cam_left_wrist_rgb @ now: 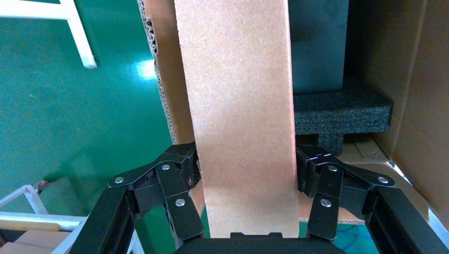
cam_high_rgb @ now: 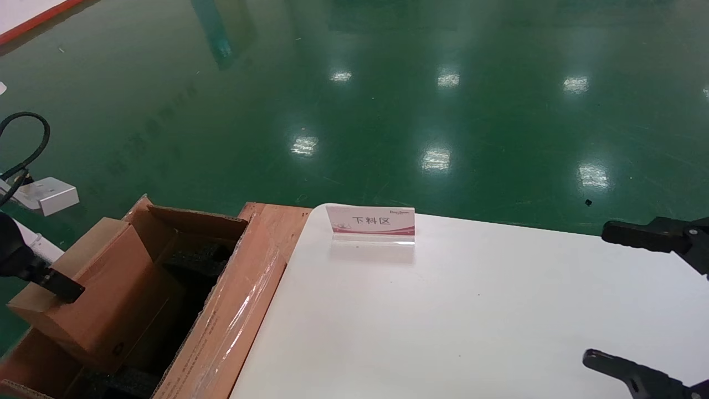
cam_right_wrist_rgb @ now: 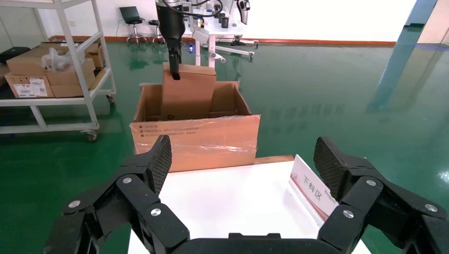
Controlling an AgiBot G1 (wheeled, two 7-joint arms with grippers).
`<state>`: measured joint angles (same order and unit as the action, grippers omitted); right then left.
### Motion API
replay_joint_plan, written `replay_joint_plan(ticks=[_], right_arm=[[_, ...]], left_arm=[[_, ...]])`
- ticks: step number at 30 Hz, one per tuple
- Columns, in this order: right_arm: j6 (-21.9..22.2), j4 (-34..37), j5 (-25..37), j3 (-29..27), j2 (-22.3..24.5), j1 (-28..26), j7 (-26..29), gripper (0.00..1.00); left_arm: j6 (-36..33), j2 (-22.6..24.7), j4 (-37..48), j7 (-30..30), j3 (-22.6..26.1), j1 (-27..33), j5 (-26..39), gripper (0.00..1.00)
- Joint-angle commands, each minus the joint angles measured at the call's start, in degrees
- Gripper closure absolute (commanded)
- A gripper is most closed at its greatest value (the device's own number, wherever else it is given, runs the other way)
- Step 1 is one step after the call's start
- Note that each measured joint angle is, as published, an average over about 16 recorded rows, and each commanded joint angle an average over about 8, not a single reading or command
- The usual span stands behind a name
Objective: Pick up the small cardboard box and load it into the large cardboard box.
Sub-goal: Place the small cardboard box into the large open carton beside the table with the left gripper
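The small cardboard box (cam_high_rgb: pixel 105 288) is plain tan and stands tilted, its lower end inside the opening of the large cardboard box (cam_high_rgb: pixel 232 310) at the table's left. My left gripper (cam_high_rgb: pixel 55 282) is shut on the small box's upper edge. In the left wrist view the fingers (cam_left_wrist_rgb: pixel 180 169) press both sides of the small box (cam_left_wrist_rgb: pixel 238 106), with black foam (cam_left_wrist_rgb: pixel 339 111) beyond it. My right gripper (cam_high_rgb: pixel 601 295) is open and empty over the table's right side. The right wrist view shows this gripper (cam_right_wrist_rgb: pixel 243 159), the small box (cam_right_wrist_rgb: pixel 188 92) and the large box's taped flap (cam_right_wrist_rgb: pixel 196 143).
A white table (cam_high_rgb: pixel 443 321) carries a small sign stand (cam_high_rgb: pixel 372 221) near its far edge. A wooden board (cam_high_rgb: pixel 277 219) lies between the table and the large box. A white shelf cart with cartons (cam_right_wrist_rgb: pixel 53 69) stands beyond on the green floor.
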<state>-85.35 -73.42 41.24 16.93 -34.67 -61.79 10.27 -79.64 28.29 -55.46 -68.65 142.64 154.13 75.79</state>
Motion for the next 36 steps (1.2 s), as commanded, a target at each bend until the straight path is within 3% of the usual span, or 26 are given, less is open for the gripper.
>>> replay_joint_plan(ticks=[1, 21, 36], right_arm=[[0.0, 0.0, 0.0, 0.0, 0.0, 0.0, 0.0, 0.0], [0.0, 0.0, 0.0, 0.1, 0.0, 0.0, 0.0, 0.0], [0.0, 0.0, -0.1, 0.1, 0.0, 0.0, -0.1, 0.0]], left_arm=[[0.5, -0.1, -0.1, -0.3, 0.1, -0.4, 0.1, 1.0], [5.7, -1.2, -0.6, -1.6, 0.3, -1.9, 2.1, 1.0], [9.5, -1.7, 5.1, 1.6, -0.1, -8.1, -1.0, 1.0]])
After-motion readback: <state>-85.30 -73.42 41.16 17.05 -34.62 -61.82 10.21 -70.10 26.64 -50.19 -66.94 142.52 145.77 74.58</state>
